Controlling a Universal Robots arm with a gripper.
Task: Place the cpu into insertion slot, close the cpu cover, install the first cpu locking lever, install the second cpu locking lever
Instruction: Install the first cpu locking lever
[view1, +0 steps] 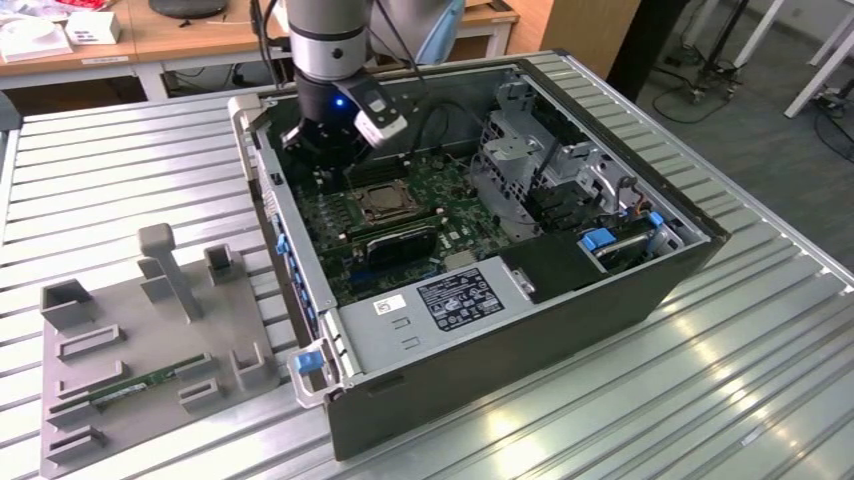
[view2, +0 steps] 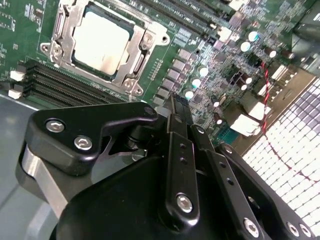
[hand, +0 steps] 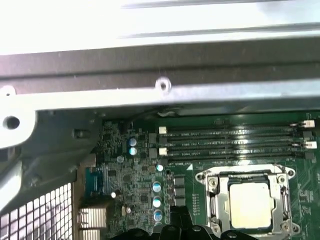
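CPU (view2: 100, 40) lies flat in the insertion slot (view1: 380, 205) with its pale metal face up, as seen in both wrist views. A ribbed metal table (view1: 120, 160) carries an open computer case (view1: 441, 400). At the exterior view's left the table also carries a grey fixture block (view1: 120, 300) with 1 green memory stick (view1: 140, 383) lying in it. Inside the case a green motherboard (view1: 447, 180) covers the floor. The gripper (view1: 320, 150) hangs over the board near the insertion slot but apart from it, its fingers (view2: 180, 150) drawn together with nothing between them. Long black memory slots (hand: 230, 140) run just beside the insertion slot. The CPU cover (hand: 214, 200) lies down around the CPU, its silvery frame bordering the chip's face on every side.
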